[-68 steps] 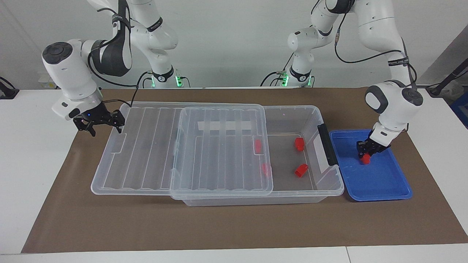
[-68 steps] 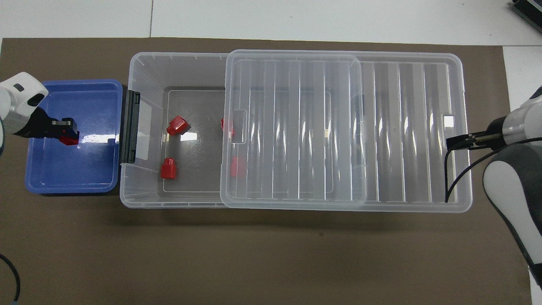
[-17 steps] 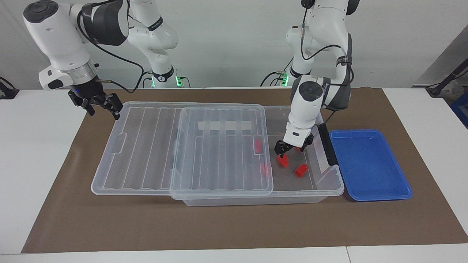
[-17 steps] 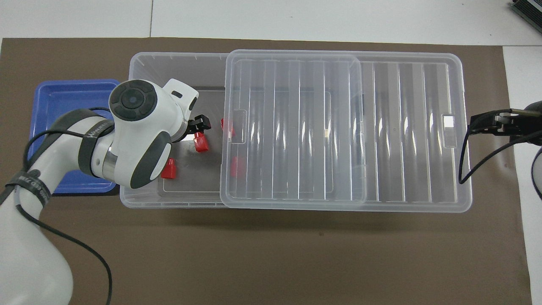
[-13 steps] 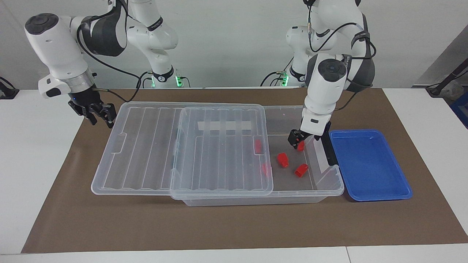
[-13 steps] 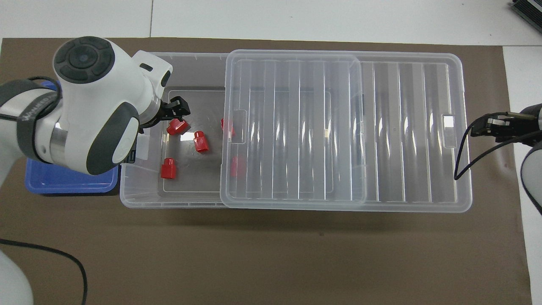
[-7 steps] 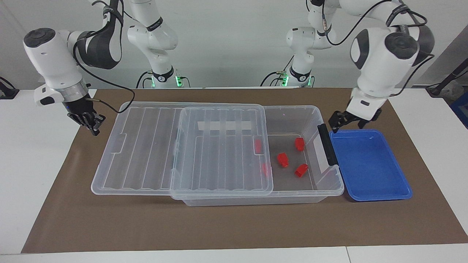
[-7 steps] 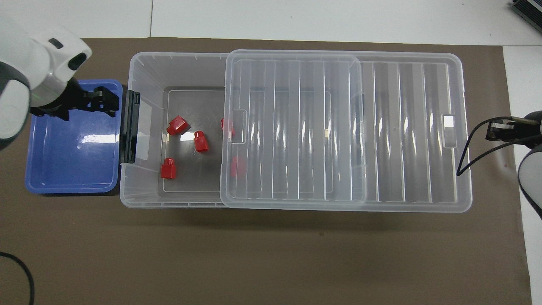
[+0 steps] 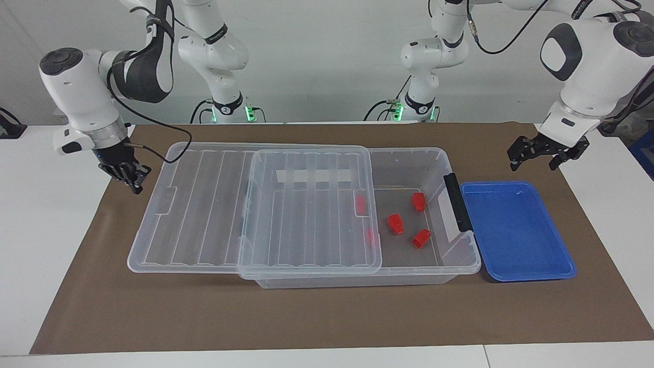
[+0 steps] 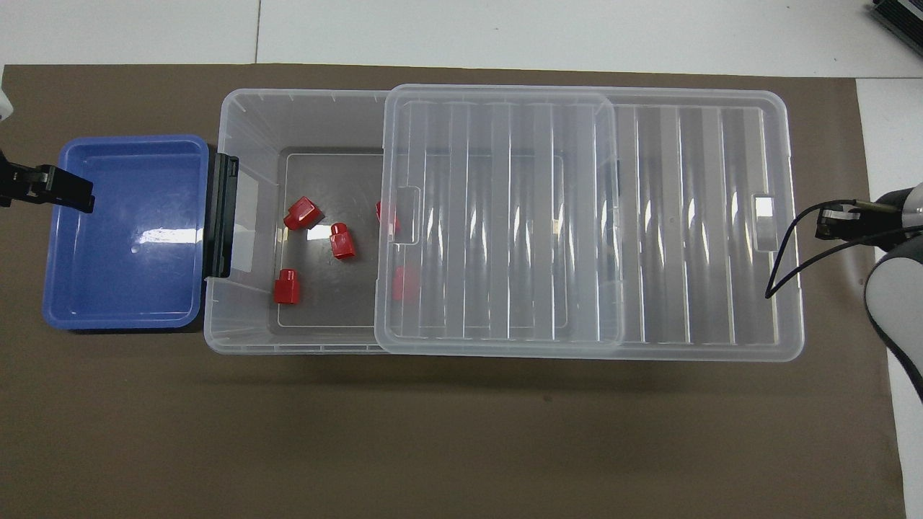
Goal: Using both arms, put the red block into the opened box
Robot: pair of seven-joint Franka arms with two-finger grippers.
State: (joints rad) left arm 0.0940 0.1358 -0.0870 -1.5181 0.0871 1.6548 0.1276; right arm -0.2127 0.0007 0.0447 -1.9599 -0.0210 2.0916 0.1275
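The red block [image 9: 395,223] [image 10: 342,241] lies on the floor of the box [image 9: 462,255] [image 10: 245,115], in its uncovered end. Two more red blocks lie loose beside it, and two show through the ribbed clear lid [image 9: 204,204], which is slid toward the right arm's end. My left gripper [image 9: 533,162] [image 10: 72,191] hangs open and empty in the air by the blue tray's edge at the left arm's end. My right gripper [image 9: 135,184] [image 10: 829,222] is shut on nothing, just off the lid's end over the mat.
A blue tray [image 9: 516,230] [image 10: 122,274] with nothing in it stands against the box's black-clipped end [image 9: 457,202]. Box, lid and tray sit on a brown mat [image 9: 306,317] on the white table.
My left gripper has lifted out of the box and swung out past the blue tray, leaving the red block inside. My right gripper has shut and dropped slightly beside the lid's end.
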